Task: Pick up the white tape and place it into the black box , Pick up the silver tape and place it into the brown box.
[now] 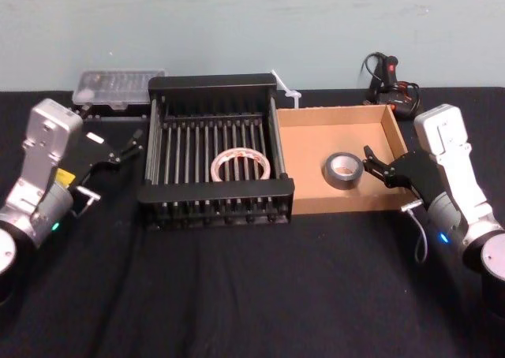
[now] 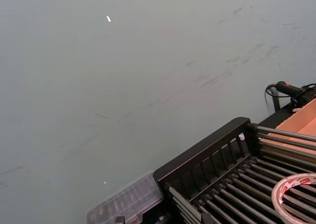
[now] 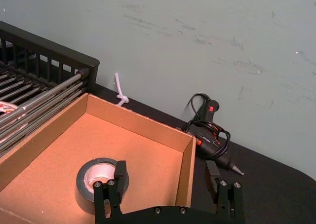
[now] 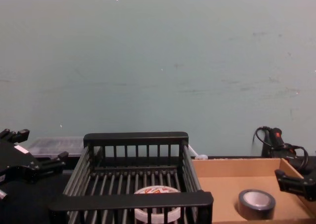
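Note:
The white tape [image 1: 241, 166] [image 4: 157, 194] [image 2: 296, 193] lies flat on the bars inside the black box [image 1: 217, 83] [image 4: 136, 137] [image 2: 207, 157] at the table's middle. Just right of it, the silver tape [image 1: 342, 171] [image 3: 96, 182] [image 4: 256, 203] lies flat in the brown box [image 1: 312, 192] [image 3: 148, 130] [image 4: 222, 184]. My right gripper [image 1: 369, 162] [image 3: 166, 173] hangs open over the brown box's right part, close beside the silver tape and holding nothing. My left gripper [image 1: 130, 145] [image 4: 37, 150] is open and empty, just left of the black box.
A clear plastic case [image 1: 118, 86] [image 2: 123, 204] sits at the back left behind the black box. A black glue gun [image 1: 390, 86] [image 3: 212, 135] [image 4: 276, 137] with its cord lies behind the brown box. A white plastic piece [image 1: 286, 90] lies between the boxes at the back. Black cloth covers the table [image 1: 252, 295].

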`<state>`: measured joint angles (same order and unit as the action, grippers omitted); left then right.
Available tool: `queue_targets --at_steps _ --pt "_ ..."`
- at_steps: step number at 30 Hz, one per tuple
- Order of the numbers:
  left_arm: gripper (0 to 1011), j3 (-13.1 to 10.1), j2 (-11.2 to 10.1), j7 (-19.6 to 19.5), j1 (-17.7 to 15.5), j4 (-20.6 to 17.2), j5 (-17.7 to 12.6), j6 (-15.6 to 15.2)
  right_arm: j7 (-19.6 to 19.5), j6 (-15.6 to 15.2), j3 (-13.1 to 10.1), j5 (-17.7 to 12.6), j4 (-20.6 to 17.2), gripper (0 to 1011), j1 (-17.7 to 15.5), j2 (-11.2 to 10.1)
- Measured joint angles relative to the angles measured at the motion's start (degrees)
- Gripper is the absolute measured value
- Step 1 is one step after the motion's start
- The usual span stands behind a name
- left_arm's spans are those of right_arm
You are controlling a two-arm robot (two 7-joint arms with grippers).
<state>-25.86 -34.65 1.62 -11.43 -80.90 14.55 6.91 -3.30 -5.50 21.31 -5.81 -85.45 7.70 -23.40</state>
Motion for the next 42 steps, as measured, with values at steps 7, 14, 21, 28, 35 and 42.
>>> queue_targets --at_steps 7,14,21,28,35,42 --pt "1001 0.0 0.0 0.0 0.0 0.0 0.0 0.0 0.0 0.0 0.0 0.0 0.0 1002 0.0 0.0" --pt "1001 0.0 0.0 0.0 0.0 0.0 0.0 0.0 0.0 0.0 0.0 0.0 0.0 1002 0.0 0.0" --pt "1001 0.0 0.0 0.0 0.0 0.0 0.0 0.0 0.0 0.0 0.0 0.0 0.0 1002 0.0 0.0" --pt "1001 0.0 0.0 0.0 0.0 0.0 0.0 0.0 0.0 0.0 0.0 0.0 0.0 1003 0.0 0.0" --pt "1001 0.0 0.0 0.0 0.0 0.0 0.0 0.0 0.0 0.0 0.0 0.0 0.0 1002 0.0 0.0" --pt "1002 0.0 0.0 0.0 0.0 0.0 0.0 0.0 0.0 0.0 0.0 0.0 0.0 1002 0.0 0.0"
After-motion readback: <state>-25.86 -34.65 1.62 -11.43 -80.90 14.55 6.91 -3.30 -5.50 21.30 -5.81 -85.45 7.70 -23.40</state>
